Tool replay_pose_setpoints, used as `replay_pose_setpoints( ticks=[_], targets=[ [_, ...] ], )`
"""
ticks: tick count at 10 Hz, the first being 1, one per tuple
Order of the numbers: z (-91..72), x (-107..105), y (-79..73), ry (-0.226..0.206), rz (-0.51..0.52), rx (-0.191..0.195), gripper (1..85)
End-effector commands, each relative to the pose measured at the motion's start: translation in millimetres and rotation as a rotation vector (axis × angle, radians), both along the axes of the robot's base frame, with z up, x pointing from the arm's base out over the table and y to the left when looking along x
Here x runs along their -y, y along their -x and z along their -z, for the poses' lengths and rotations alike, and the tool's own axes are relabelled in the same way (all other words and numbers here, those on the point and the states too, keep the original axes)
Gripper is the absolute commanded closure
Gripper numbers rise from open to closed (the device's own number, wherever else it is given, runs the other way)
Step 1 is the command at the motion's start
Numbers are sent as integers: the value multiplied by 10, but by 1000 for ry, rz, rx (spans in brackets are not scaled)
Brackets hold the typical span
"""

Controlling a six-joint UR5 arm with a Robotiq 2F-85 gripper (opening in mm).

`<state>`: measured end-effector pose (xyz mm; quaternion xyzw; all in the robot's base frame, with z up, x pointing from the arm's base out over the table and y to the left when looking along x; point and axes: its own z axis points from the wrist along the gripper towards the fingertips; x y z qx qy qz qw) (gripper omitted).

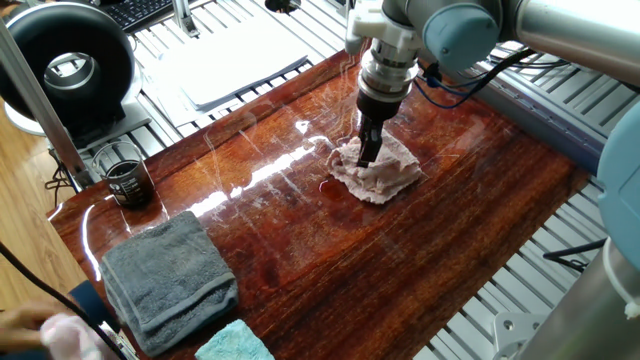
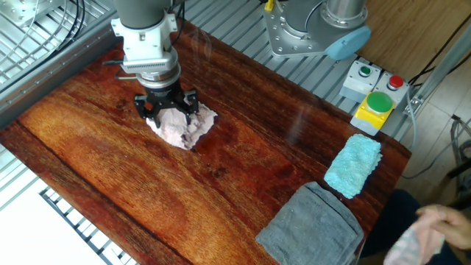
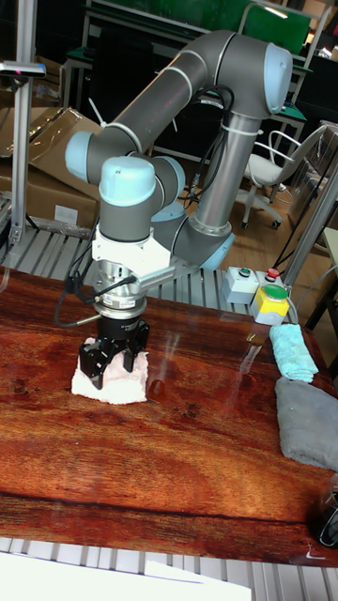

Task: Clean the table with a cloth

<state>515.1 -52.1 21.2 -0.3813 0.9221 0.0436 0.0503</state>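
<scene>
The cloth (image 1: 390, 172) (image 2: 184, 129) (image 3: 120, 383), a pale pinkish nubbly rag, lies crumpled on the glossy reddish-brown table (image 1: 300, 250) (image 2: 132, 191) (image 3: 169, 451) towards its far side. My gripper (image 1: 368, 156) (image 2: 165, 110) (image 3: 115, 362) points straight down onto the rag. Its fingers are spread wide and the tips rest on the cloth's upper surface, near the edge closest to the arm's wrist. Nothing is pinched between the fingers; the cloth bulges up between them.
A folded grey towel (image 1: 170, 280) (image 2: 313, 224) and a light-blue cloth (image 1: 235, 343) (image 2: 353, 165) lie at one end of the table. A black cup (image 1: 127, 182) stands at a corner. A button box (image 2: 375, 99) sits by the arm's base. A person's hand (image 2: 434, 228) is blurred at the edge.
</scene>
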Motion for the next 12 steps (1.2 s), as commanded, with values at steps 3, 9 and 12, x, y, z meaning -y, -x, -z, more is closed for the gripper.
replay_pose_setpoints(
  ticks=[3, 9, 12],
  targets=[
    [8, 136, 315, 25, -45, -91, 190],
    [106, 177, 277, 52, -15, -74, 523],
    [93, 169, 293, 51, 18, -89, 847]
  ],
)
